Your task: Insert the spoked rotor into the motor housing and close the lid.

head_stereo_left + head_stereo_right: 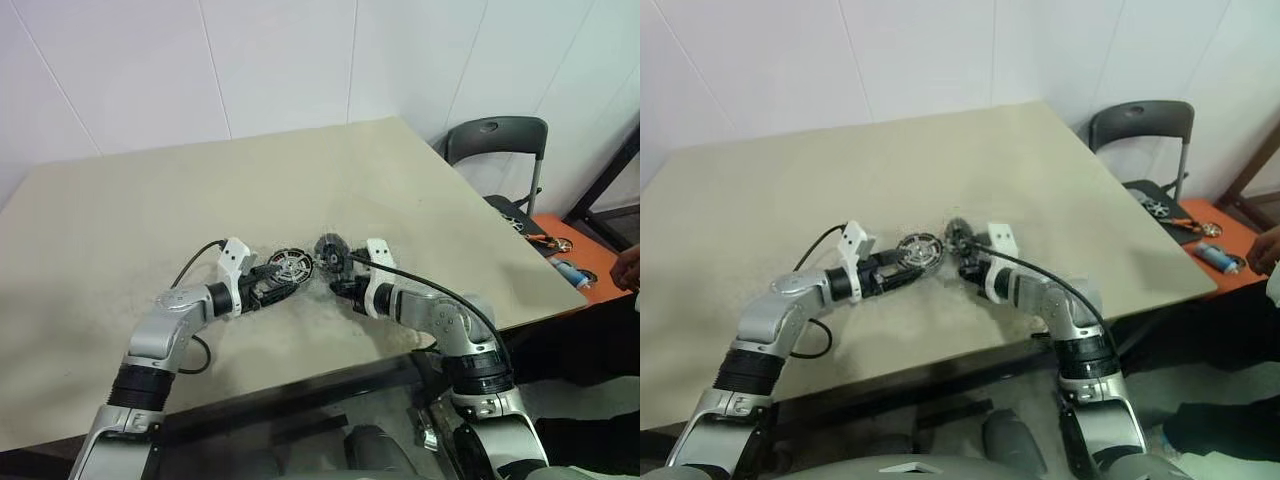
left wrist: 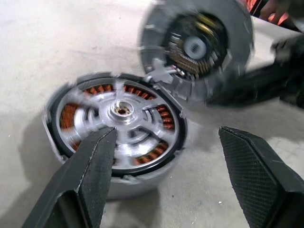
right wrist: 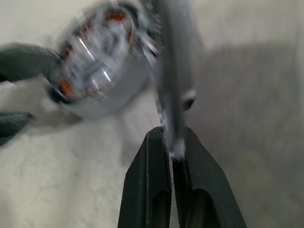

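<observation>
One spoked rotor (image 2: 121, 124) inside motor housing (image 2: 142, 183)

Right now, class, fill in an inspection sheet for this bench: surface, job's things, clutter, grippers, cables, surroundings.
Surface: beige table, lightly scuffed.
Job's things: housing sits on the table with the spoked rotor already seated over copper windings; lid held on edge beside it, not yet on.
Clutter: nothing seen on the table.
Grippers: left gripper open, its fingers near the housing; right gripper shut on the lid's rim.
Cables: black cable on the left arm, another along the right arm.
Surroundings: white wall; grey chair; orange surface with small items; a person's hand at the edge.
</observation>
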You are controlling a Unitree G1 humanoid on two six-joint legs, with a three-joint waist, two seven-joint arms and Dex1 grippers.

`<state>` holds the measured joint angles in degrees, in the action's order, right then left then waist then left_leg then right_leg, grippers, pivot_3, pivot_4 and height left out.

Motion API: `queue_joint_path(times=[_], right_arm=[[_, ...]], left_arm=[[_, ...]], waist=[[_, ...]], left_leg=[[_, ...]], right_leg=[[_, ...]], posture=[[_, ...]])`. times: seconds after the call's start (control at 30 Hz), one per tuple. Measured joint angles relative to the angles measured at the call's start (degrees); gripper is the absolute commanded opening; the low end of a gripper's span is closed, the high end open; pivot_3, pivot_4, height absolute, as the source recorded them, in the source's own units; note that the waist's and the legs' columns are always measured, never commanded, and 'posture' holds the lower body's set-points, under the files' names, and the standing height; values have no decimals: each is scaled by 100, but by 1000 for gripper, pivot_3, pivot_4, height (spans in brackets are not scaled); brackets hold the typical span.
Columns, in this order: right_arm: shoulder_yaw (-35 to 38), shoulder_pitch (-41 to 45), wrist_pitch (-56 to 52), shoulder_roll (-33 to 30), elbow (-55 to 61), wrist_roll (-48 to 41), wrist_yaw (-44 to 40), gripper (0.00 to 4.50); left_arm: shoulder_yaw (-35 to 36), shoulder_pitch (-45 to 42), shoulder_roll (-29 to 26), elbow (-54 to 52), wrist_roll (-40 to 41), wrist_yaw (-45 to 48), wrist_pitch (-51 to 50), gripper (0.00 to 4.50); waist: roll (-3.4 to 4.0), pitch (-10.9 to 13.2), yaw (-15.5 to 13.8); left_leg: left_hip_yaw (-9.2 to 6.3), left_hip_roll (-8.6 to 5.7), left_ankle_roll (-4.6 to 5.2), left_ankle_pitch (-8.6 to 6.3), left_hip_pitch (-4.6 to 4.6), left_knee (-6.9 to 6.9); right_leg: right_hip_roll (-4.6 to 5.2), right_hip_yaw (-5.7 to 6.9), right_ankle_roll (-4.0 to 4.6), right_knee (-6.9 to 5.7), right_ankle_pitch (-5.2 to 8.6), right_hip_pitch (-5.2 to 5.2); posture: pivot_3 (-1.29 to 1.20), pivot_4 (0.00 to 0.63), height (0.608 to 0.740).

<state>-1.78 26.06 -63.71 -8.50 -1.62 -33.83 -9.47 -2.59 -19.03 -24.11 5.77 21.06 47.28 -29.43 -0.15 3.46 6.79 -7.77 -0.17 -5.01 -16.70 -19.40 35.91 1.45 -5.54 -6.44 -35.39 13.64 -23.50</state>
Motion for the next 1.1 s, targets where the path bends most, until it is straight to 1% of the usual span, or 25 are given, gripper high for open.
queue_joint_path(times=[0.17,0.27,0.37,0.43,0.53,0.63,0.77,0.9,1.0,1.1], right_arm=[[180,-174,32,89,41,100,7,121],[245,-295,48,173,156,162,35,121],[360,-379,50,288,256,157,59,121],[652,-418,-6,411,293,2,22,121],[1274,-493,-392,549,367,-608,-108,121],[1691,-545,-733,554,370,-1087,-234,121],[1782,-566,-885,446,449,-1264,-313,121],[1582,-739,-761,440,540,-1172,-312,121],[1562,-752,-557,577,534,-1061,-159,121],[1817,-686,-319,827,341,-1030,102,121]], left_arm=[[4,57,-31,-25,11,-3,-3,3642],[4,55,-37,-23,12,-2,-3,3642],[2,16,-33,-13,12,0,-2,3642],[1,-16,-29,9,12,3,-1,3642],[1,-49,-26,64,11,4,0,3642],[1,-98,-17,95,10,5,2,3642],[0,-112,7,96,9,4,9,3642],[-3,-110,57,96,7,-3,9,3642],[-8,-112,71,96,5,-3,9,3642],[-9,-109,70,95,-4,-9,6,3642]], waist=[[-3,-2,-128],[-8,-5,-142],[-13,-9,-140],[-13,-9,-142],[-12,-7,-149],[-7,-3,-147],[-5,-2,-147],[-5,-2,-144],[-7,-4,-126],[-16,-9,-125]], left_leg=[[1,-1,0,0,3,17],[1,-1,0,0,6,20],[0,-1,0,0,5,15],[0,-1,0,0,3,13],[-3,-1,1,-1,-1,10],[-2,-1,2,-1,-4,12],[-2,-2,2,-1,-4,12],[0,-2,1,-1,-4,12],[0,-1,2,-1,1,13],[0,-1,1,-1,8,24]], right_leg=[[1,0,0,3,4,12],[0,1,13,2,11,17],[0,1,7,4,8,16],[1,1,-2,6,3,15],[1,3,-1,6,1,11],[2,3,-1,6,1,8],[1,3,-2,5,2,7],[1,3,-3,6,2,8],[0,3,-2,4,2,9],[0,3,5,2,4,22]], posture=[[0,0,740],[0,0,740],[0,0,740],[0,0,740],[0,0,740],[0,0,740],[0,0,740],[0,0,740],[0,0,740],[0,0,740]])
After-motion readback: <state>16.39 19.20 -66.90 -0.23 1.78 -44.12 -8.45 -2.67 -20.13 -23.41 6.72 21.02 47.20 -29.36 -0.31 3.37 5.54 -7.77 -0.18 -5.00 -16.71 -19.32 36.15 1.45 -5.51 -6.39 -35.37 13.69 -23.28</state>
